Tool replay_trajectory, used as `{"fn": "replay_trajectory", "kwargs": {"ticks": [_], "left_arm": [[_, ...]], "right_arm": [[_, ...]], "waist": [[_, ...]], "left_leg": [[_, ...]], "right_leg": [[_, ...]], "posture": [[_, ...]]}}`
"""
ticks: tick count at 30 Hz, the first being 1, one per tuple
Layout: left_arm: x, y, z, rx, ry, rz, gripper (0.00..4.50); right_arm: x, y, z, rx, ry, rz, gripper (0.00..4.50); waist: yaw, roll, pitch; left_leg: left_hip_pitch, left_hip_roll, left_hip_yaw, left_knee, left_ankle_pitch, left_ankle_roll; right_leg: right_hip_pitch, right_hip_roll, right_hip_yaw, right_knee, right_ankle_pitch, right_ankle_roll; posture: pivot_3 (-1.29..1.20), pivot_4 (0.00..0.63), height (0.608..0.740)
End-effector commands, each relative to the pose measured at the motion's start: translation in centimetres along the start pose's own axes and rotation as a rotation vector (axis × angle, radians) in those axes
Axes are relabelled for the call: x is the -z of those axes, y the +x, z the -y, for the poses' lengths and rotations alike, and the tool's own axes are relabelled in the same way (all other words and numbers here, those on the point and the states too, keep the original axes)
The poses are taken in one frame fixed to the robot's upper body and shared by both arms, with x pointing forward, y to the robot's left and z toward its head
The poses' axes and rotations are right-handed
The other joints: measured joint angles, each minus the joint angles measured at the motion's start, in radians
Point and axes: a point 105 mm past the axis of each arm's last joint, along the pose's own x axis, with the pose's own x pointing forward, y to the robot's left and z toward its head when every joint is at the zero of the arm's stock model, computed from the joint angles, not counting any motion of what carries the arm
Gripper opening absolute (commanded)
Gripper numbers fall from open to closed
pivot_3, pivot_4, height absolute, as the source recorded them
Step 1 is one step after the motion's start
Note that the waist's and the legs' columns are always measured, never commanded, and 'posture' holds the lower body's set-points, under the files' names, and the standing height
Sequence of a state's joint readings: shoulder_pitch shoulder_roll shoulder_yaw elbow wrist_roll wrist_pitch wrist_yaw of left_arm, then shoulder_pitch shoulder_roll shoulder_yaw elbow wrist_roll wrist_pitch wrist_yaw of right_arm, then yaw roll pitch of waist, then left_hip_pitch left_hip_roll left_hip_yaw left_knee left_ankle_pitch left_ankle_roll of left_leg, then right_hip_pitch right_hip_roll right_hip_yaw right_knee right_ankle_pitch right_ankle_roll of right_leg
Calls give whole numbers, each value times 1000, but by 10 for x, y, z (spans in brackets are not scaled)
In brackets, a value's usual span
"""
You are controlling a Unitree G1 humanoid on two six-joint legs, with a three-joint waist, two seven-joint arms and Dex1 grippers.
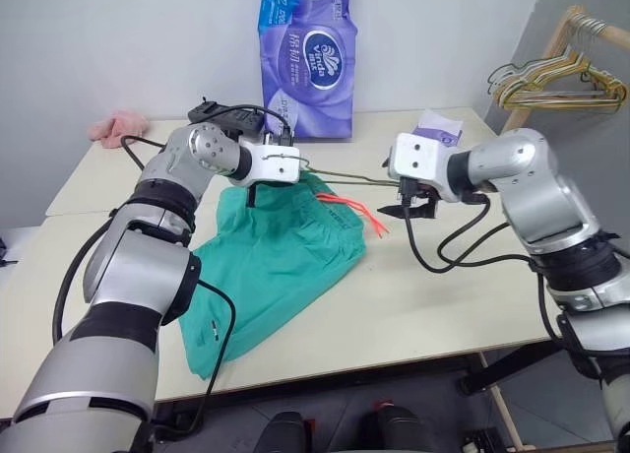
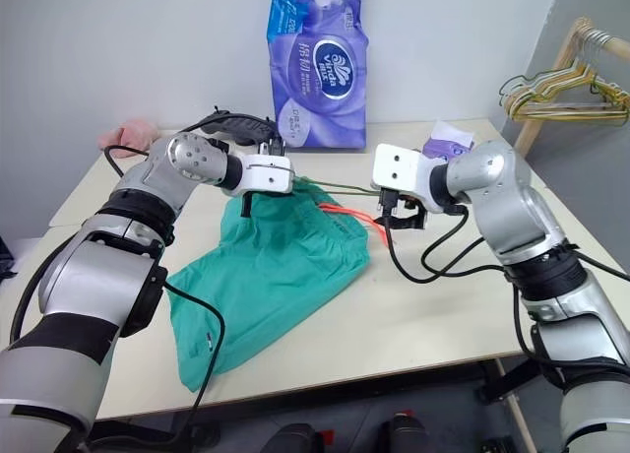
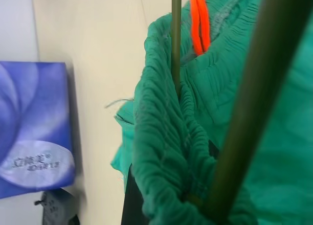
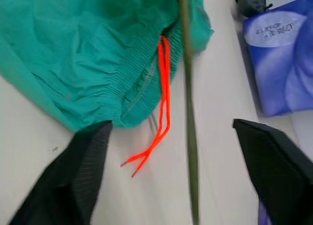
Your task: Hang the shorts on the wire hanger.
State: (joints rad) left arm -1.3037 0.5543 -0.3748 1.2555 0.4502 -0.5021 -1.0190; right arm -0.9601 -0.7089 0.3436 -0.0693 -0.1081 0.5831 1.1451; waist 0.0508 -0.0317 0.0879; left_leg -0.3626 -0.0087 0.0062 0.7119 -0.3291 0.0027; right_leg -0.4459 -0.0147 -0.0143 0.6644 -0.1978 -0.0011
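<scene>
The teal-green shorts (image 1: 276, 256) lie spread on the table, their waistband end lifted toward the back. My left gripper (image 1: 254, 192) is shut on the bunched waistband (image 3: 161, 151). The thin olive wire hanger (image 1: 345, 177) runs level from that gripper across to my right gripper (image 1: 413, 209). The wire (image 3: 175, 44) passes tight against the gathered fabric. My right gripper (image 4: 172, 123) is open, its two black fingers wide apart on either side of the wire (image 4: 188, 112) without touching it. The orange-red drawstring (image 4: 164, 102) trails from the waistband onto the table.
A tall purple tissue pack (image 1: 307, 59) stands at the back, with a black device and cables (image 1: 221, 113) beside it. A pink cloth (image 1: 116, 126) lies at the back left and a small purple pack (image 1: 438, 130) at the back right. Pale hangers (image 1: 561, 79) hang on a wooden rack.
</scene>
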Motion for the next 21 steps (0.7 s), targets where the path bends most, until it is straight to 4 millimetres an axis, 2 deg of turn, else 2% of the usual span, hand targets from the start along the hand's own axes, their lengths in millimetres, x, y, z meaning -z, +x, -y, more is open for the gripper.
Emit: {"fn": "replay_trajectory", "kwargs": {"ticks": [1, 4, 7, 8, 10, 12, 15, 18, 21], "left_arm": [[7, -11, -5, -32, -9, -5, 0], [19, -15, 4, -31, -64, 2, 0], [17, -19, 5, -53, -158, 82, 0], [16, -21, 5, -58, -206, 116, 0], [14, -25, 4, -65, -319, 195, 0], [13, -28, 3, -71, -383, 238, 0], [12, -30, 5, -71, -441, 270, 0], [11, -31, 7, -75, -470, 282, 0], [10, -32, 9, -74, -479, 283, 0]], "right_arm": [[-10, -27, 17, 80, 36, 27, 4483], [8, -48, 34, 162, 205, 2, 4483], [40, -46, 25, 169, 424, -25, 4483], [49, -43, 18, 155, 488, -31, 4483], [73, -20, -17, 62, 711, -23, 4483], [84, 0, -43, -1, 842, -15, 4483], [85, 26, -62, -39, 933, 11, 4483], [48, 62, -69, -130, 1058, 139, 4483], [28, 82, -66, -146, 1087, 186, 4483]], "waist": [[0, 0, 0], [0, 0, 0], [0, -1, -1], [0, -3, -2], [-1, -10, -9], [-3, -11, -11], [-12, -7, -12], [-25, -7, -13], [-30, -7, -13]], "left_leg": [[0, 0, 0, 0, 0, 0], [0, 0, 0, 0, 0, 0], [0, 0, 0, 0, 0, 0], [0, 0, 0, 0, 0, 0], [0, 1, -1, 0, 0, 0], [1, 2, -3, 0, 0, 0], [1, 1, -1, 0, 0, 0], [1, 1, -1, 0, 0, 0], [1, 2, -2, 0, 0, 0]], "right_leg": [[0, 0, 0, 0, 0, 0], [0, 0, 0, 0, 0, 0], [0, 0, 0, 0, 0, 0], [0, -1, 0, 0, 0, 0], [1, 0, -1, -1, 0, 0], [3, 0, -2, -1, 0, 0], [2, -1, 0, 0, 0, -1], [1, 0, 0, 0, 0, -1], [1, 0, 0, 1, 0, -1]], "posture": [[85, 2, 740], [71, 10, 740], [68, 13, 740], [68, 13, 740], [67, 18, 740], [70, 20, 740], [77, 17, 740], [88, 19, 740], [98, 19, 740]]}}
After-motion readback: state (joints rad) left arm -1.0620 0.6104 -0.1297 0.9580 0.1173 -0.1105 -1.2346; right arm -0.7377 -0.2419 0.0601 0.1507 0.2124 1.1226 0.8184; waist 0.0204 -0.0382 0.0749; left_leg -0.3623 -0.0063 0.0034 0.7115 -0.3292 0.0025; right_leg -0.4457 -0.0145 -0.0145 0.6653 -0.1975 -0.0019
